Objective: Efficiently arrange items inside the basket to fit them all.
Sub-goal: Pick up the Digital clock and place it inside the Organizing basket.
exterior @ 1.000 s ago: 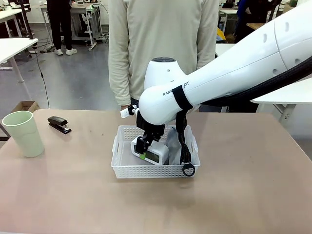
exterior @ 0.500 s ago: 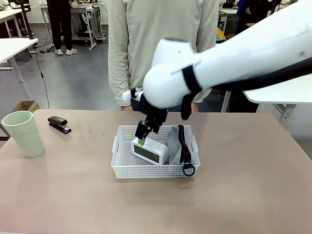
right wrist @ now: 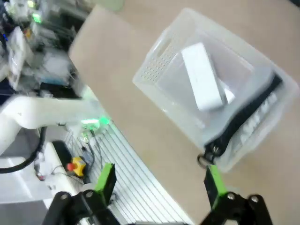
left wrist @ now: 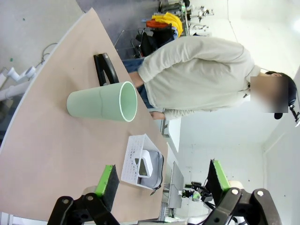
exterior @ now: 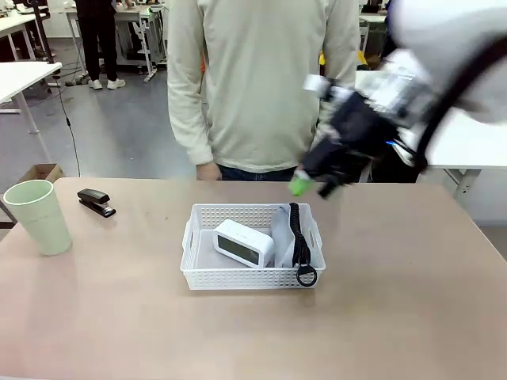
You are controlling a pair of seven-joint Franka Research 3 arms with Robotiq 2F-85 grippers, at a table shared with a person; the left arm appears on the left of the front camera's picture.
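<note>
**Far left of table.** Pale green cup [exterior: 37, 215] stands upright. Small black stapler [exterior: 97, 202] lies just beyond it and to its right, apart from it. Both are well outside the basket. In my left wrist view, my left gripper [left wrist: 162, 178] hangs high off the table, jaws spread, nothing between them.

**Centre.** White basket [exterior: 252, 277] holds two items. White rounded box [exterior: 243, 242] sits in the middle, tilted back. Grey pouch [exterior: 282, 228] stands against the right end, and its black strap [exterior: 299, 237] drapes over the front rim.

**Right.** My right gripper [exterior: 314, 187] is above and right of the basket, clear of it. My right wrist view shows its jaws spread and empty [right wrist: 159, 183].

**Step, as I judge it.** Two of four items are packed, and the cup and stapler are not yet in. The next move calls for a grasp at the far left, which suits my left arm better. The free floor is left of the box. The cup is bulky, so I would place it there first and tuck the stapler in or beside it.

**Hard to make out.**
- My right gripper is smeared in the front view.
- The right wrist picture is soft.
- The pouch's print is unreadable, and its lower part is hidden behind the box.
- I cannot tell whether the box leans on the pouch.
</note>
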